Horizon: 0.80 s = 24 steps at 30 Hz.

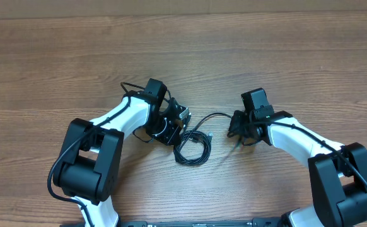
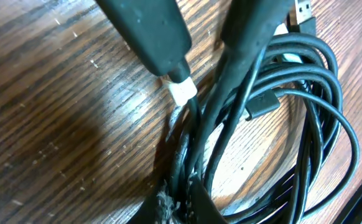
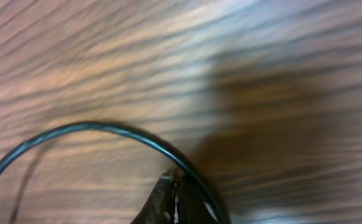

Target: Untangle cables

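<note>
The cables (image 1: 192,149) lie as a black coil at the table's middle, and one strand (image 1: 216,115) arcs from it toward my right gripper. My left gripper (image 1: 171,124) is at the coil's left edge. In the left wrist view my left gripper (image 2: 182,202) is shut on a few strands of the cables (image 2: 305,118). Beyond it lie a thick black plug with a white tip (image 2: 181,92), a small plug (image 2: 265,103) and a silver-tipped plug (image 2: 302,10). My right gripper (image 3: 172,198) is shut. The strand (image 3: 75,128) curves in and runs down along its right finger; I cannot see it pinched.
The wooden table (image 1: 57,57) stretches away on all sides. Thicker black cords run along both white arms (image 1: 117,116) (image 1: 297,142), whose black bases stand at the near edge.
</note>
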{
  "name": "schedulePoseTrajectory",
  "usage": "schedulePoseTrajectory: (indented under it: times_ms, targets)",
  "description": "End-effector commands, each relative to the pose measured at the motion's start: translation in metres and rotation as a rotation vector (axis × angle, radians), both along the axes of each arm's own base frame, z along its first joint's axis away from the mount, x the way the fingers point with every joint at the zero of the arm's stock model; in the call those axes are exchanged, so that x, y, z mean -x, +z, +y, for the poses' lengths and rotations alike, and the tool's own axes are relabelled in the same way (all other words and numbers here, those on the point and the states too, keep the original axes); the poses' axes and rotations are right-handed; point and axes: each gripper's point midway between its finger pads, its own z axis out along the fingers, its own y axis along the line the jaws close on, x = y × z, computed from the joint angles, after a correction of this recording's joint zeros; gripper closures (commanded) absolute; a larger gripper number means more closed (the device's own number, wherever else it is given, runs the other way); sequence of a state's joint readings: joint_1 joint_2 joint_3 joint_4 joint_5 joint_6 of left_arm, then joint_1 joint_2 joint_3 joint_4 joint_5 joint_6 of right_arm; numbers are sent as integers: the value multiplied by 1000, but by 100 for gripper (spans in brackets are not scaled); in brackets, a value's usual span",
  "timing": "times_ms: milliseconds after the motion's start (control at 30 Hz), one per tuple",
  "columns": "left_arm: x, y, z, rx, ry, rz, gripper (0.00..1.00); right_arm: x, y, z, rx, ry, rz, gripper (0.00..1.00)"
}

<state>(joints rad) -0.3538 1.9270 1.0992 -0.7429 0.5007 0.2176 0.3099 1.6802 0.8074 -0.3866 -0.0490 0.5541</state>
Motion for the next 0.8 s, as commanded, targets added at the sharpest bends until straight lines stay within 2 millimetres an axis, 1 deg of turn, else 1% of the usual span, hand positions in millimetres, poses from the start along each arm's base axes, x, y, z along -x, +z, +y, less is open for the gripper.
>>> schedulePoseTrajectory:
  times_ms: [0,100,200,267,333,400,433,500,567,667,700,733,767]
  targets:
    - [9,-41,41,-274,42,17,94,-7,-10,-35,178,-86,-17,95]
    - [8,-41,41,-274,48,13,93,-31,2,-23,133,-66,-114,92]
    - [8,-41,41,-275,48,14,92,-48,13,2,49,55,-202,87]
    - [8,-41,41,-275,48,14,92,-52,19,15,-5,107,-231,84]
    - [8,-41,41,-275,47,14,93,-56,25,27,-51,168,-261,84]
    - [8,-41,41,-275,47,14,96,-60,40,40,-92,242,-279,84]
    - [8,-41,41,-275,48,14,96,-61,43,42,-99,249,-278,83]
    - [9,-41,41,-276,47,17,96,-64,61,46,-115,256,-265,83]
    - [9,-39,41,-276,46,24,96,-63,80,49,-129,265,-236,80]
    - [8,-33,40,-276,46,36,96,-51,106,55,-165,286,-145,73]
    - [8,-31,39,-271,47,37,96,-46,110,56,-173,290,-117,67]
    - [6,-30,37,-261,49,37,96,-39,114,56,-178,292,-78,57]
    - [5,-28,35,-247,57,39,96,-34,115,54,-173,290,-51,53]
